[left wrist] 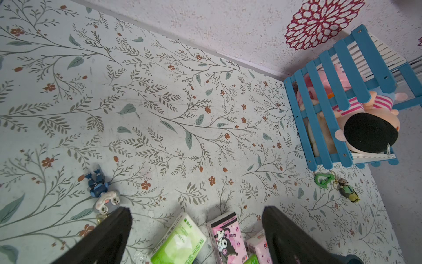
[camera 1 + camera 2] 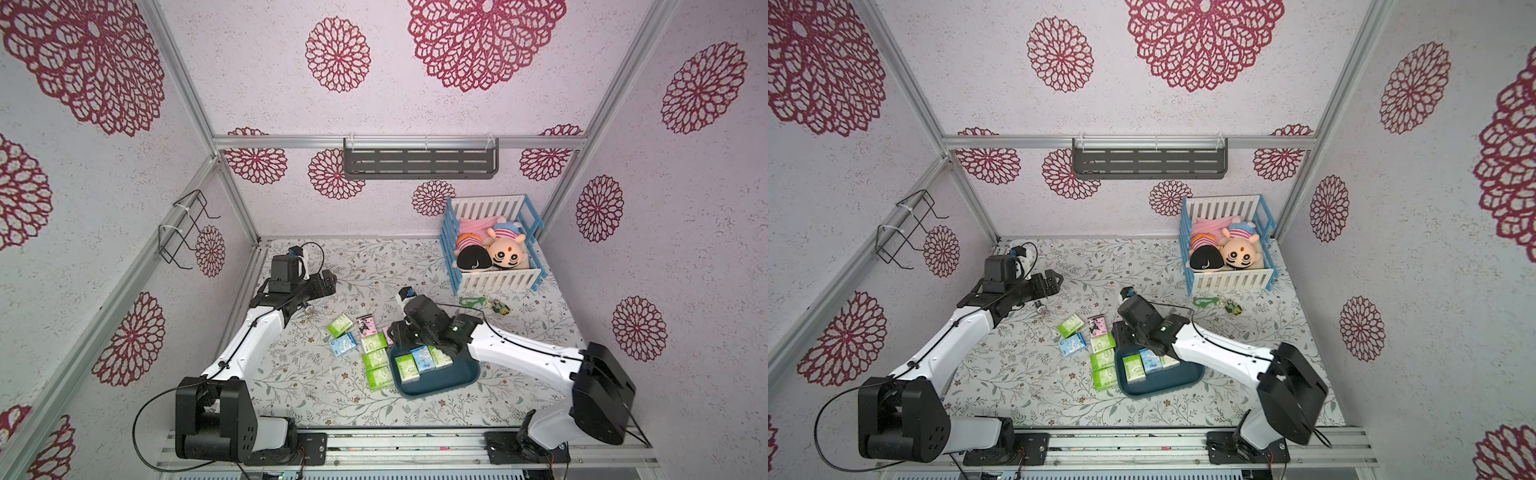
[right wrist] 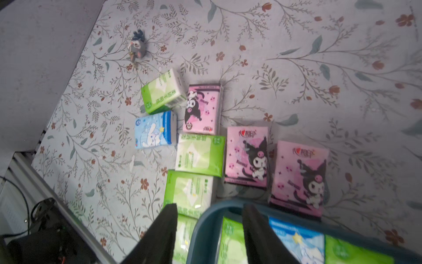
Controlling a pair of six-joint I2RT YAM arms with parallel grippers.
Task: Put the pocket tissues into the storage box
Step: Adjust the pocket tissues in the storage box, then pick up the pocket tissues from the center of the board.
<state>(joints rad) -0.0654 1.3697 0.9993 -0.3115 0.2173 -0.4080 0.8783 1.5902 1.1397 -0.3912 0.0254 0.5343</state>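
Observation:
The storage box (image 2: 451,380) is a dark teal tray at the front middle of the table, seen in both top views. Three pocket tissues lie in it: green (image 2: 406,369), light blue (image 2: 424,360), green (image 2: 441,357). Several more packs lie on the table to its left and behind it, among them green (image 2: 340,324), pink (image 3: 202,108) and light blue (image 3: 155,130). My right gripper (image 3: 209,206) hangs open over the box's far left corner, its fingers straddling the rim (image 3: 205,219), holding nothing. My left gripper (image 1: 196,210) is open and raised at the far left, empty.
A blue-and-white crib (image 2: 492,276) with plush dolls stands at the back right. In front of it lie a green clip (image 2: 471,301) and a small figure (image 2: 500,307). A toy keychain (image 1: 100,189) lies under the left arm. A grey shelf (image 2: 419,160) hangs on the back wall.

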